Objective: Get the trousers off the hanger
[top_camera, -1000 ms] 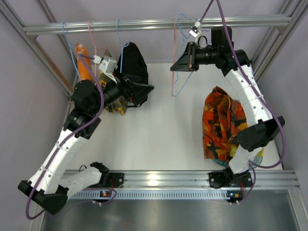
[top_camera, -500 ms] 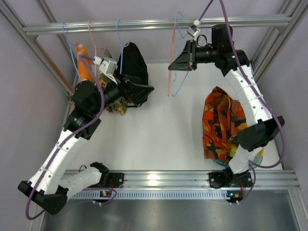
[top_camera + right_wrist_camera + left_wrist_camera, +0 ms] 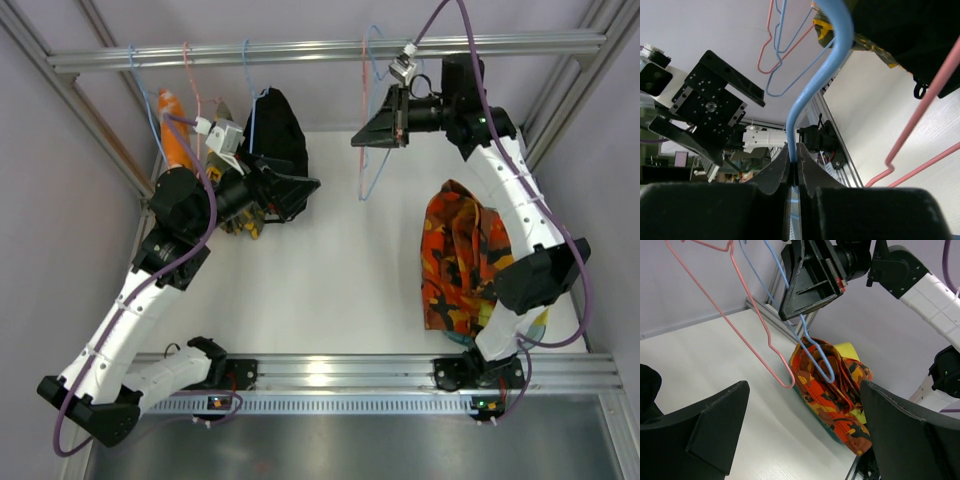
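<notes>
- Trousers of orange camouflage cloth [image 3: 455, 255] lie crumpled on the right side of the white counter [image 3: 330, 270]. They are off any hanger, beside the right arm's forearm and well nearer than the right tool [image 3: 360, 138].
- The right tool is up at the far side, just below the aluminium rail [image 3: 300, 50]. Its fingers are pinched closed on a thin blue wire hanger [image 3: 840, 37]. The right wrist view shows the wire clamped between both pads, and this hanger is bare.
- A pink wire hanger [image 3: 923, 100], also bare, dangles just beside the blue one and apart from the right tool.
- The left tool [image 3: 300, 197] stands wide open at the far left with nothing between its fingers. It is just beside a black cloth garment [image 3: 280, 125] that hangs from a pale blue wire hanger [image 3: 247, 70] on the rail.
- The black garment is bunched up, so its shape is hard to make out. Whether the left fingers touch it cannot be told from above, and the left wrist view catches only a dark edge of it.
- Further left on the rail hang an orange garment [image 3: 172, 135] and a patterned garment [image 3: 222, 112], both partly hidden behind the left arm.
- A yellow and teal cloth [image 3: 540, 325] shows under the near right edge of the camouflage trousers. It is mostly covered by them and by the right arm, so what it is cannot be told.
</notes>
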Tool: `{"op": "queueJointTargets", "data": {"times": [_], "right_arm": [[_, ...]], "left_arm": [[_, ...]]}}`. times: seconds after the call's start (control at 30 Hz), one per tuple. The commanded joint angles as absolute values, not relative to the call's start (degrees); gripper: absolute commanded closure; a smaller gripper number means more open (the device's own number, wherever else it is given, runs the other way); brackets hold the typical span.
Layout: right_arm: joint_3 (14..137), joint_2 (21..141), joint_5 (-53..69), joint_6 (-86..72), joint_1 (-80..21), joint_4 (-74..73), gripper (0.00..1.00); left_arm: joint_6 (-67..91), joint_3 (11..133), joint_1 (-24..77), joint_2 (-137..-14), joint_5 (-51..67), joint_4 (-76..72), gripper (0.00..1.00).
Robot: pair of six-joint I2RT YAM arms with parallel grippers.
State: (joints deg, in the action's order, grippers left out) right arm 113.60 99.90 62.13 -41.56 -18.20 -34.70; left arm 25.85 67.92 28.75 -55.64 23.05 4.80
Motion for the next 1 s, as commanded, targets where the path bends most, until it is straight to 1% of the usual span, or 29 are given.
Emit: {"op": "queueJointTargets", "data": {"times": [0.0, 0.07, 0.1, 0.13, 0.17, 0.23, 0.27, 0.37, 0.5, 0.57, 0.97], "right_arm": [[109.8, 99.5, 58.6, -43.5, -15.9, -25.7, 0.94], [106.6, 99.1, 58.8, -43.5, -15.9, -25.6, 0.90], [105.9, 98.8, 59.1, -43.5, -15.9, -25.7, 0.90], [104.9, 98.8, 59.2, -43.5, -15.9, -25.3, 0.91], [104.8, 98.7, 59.4, -43.6, -15.9, -25.0, 0.94], [105.4, 98.8, 59.9, -44.3, -15.8, -24.1, 0.94], [105.7, 98.7, 59.8, -44.2, -15.7, -24.1, 0.87], [106.1, 98.2, 59.4, -44.3, -15.7, -23.9, 0.79], [105.4, 96.1, 59.2, -43.8, -15.8, -23.9, 0.80], [104.8, 95.5, 59.3, -43.6, -15.7, -23.8, 0.83], [98.0, 90.7, 59.3, -43.6, -13.6, -23.8, 0.84]], "left_arm": [[26.5, 68.3, 28.6, -55.5, 22.8, 1.8, 0.02], [26.6, 68.5, 28.5, -55.8, 22.9, 1.8, 0.02], [26.7, 68.4, 28.6, -56.0, 22.9, 1.8, 0.02], [26.8, 68.5, 28.6, -56.1, 22.9, 1.8, 0.02], [26.7, 68.5, 28.6, -56.0, 23.0, 1.8, 0.02], [26.5, 68.4, 28.6, -55.8, 23.0, 1.8, 0.02], [26.5, 68.3, 28.6, -55.8, 23.0, 1.8, 0.02], [26.2, 68.1, 28.5, -55.4, 23.1, 1.8, 0.02], [26.0, 67.9, 28.6, -55.0, 23.0, 2.0, 0.02], [26.3, 67.8, 28.6, -55.0, 23.0, 1.9, 0.02], [26.5, 67.8, 28.6, -54.8, 23.3, 1.9, 0.02]]}}
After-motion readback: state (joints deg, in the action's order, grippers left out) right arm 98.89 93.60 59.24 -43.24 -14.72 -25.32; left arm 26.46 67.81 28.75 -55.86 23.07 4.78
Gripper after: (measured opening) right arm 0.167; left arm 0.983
